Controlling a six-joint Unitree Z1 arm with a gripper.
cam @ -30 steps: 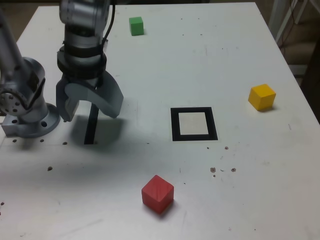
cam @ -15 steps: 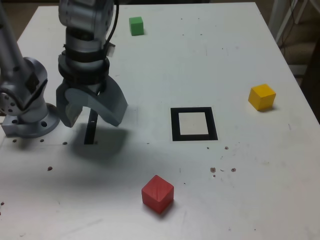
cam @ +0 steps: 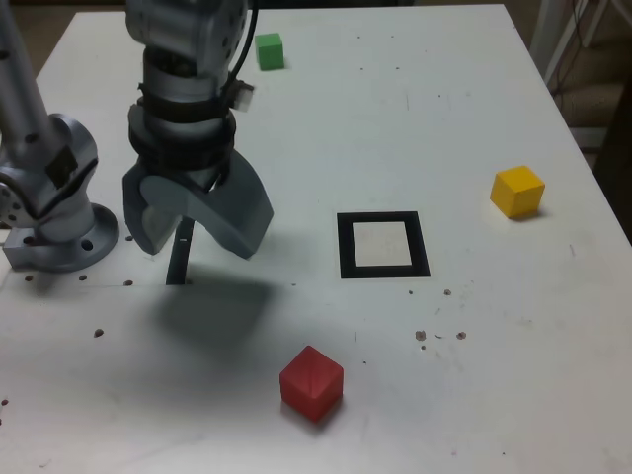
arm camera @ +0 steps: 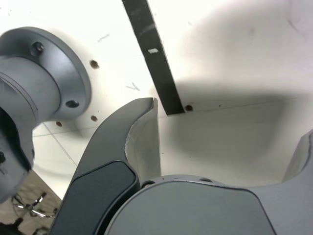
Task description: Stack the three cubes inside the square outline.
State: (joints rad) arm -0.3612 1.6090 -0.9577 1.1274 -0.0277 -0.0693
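Red cube [cam: 312, 384], near counter's [cam: 494, 395] front edge: presumably light, rigid; grip low across opposite faces. Gripper [cam: 204, 244]: jaws spread, empty.

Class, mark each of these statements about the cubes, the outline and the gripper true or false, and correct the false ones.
1. The red cube sits inside the square outline. False: it lies apart from the outline, on the bare tabletop.
2. The gripper is open and holds nothing. True.
3. The green cube is stacked on the yellow cube. False: the two lie far apart on the table.
4. The yellow cube is to the right of the outline in the exterior view. True.
5. The black bar lies to the right of the outline in the exterior view. False: it lies to the left.
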